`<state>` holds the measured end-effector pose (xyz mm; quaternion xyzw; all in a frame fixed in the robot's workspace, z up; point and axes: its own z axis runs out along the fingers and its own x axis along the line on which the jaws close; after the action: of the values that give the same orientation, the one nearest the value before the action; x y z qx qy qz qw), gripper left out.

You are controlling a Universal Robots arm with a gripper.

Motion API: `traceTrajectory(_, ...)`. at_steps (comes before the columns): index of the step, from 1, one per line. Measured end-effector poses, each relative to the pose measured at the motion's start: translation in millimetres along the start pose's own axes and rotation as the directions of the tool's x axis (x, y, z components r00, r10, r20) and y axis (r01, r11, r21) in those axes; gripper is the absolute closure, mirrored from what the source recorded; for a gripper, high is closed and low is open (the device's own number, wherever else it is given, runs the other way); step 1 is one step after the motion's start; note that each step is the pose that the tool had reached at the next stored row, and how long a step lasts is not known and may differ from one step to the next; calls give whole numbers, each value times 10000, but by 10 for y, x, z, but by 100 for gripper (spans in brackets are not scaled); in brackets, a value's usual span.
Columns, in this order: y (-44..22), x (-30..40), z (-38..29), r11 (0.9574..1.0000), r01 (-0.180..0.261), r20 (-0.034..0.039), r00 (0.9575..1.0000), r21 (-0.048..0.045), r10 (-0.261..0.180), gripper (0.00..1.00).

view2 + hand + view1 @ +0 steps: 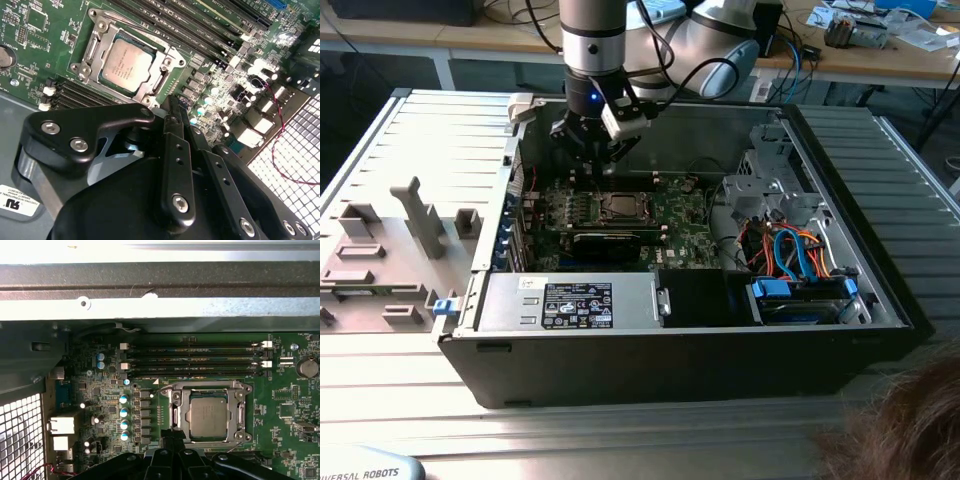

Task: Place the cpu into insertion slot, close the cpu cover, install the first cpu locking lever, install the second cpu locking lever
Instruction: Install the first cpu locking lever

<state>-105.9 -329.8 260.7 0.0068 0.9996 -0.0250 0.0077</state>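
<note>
The cpu [618,207] [124,64] [208,417], a small square chip with a dull silvery top, lies flat in its socket on the green motherboard inside the open computer case. The cpu cover [95,46] [175,411], a thin silvery frame, lies down around the chip, whose top shows through its window. My gripper [596,162] [172,104] [174,436] hangs just above the board beside the socket, towards the case's back wall. Its black fingers are shut together with nothing between them, their tips close to the socket's edge.
A black graphics card [610,243] sits next to the socket, with a label-covered grey power supply box [570,300] in front. Drive cage and coloured cables [790,250] fill the exterior view's right. Memory slots [195,360] run beside the socket. Grey fixtures [380,250] stand outside the case.
</note>
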Motion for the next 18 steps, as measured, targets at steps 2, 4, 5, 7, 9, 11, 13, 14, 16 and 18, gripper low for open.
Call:
traceTrajectory(2, 0, 3, 0, 10000, 0, 0, 10000, 1, 0, 89)
traceTrajectory(4, 0, 7, 0, 10000, 0, 1, 10000, 0, 0, 89)
traceTrajectory(5, 0, 8, 0, 10000, 0, 0, 10000, 0, 0, 89)
traceTrajectory(7, 0, 11, 0, 10000, 0, 0, 10000, 1, 0, 89)
traceTrajectory(9, 0, 15, 0, 10000, -1, 0, 10000, 1, 1, 89)
traceTrajectory(11, 0, 20, 0, 10000, 0, 0, 10000, 0, 0, 89)
traceTrajectory(13, 0, 22, 0, 10000, 0, 0, 10000, 0, 0, 89)
traceTrajectory(14, 0, 24, 0, 10000, 0, 0, 10000, 0, 0, 89)
traceTrajectory(16, 0, 27, 0, 10000, 0, 0, 10000, 0, 0, 89)
traceTrajectory(18, 0, 30, 0, 10000, 0, 0, 10000, 0, 0, 89)
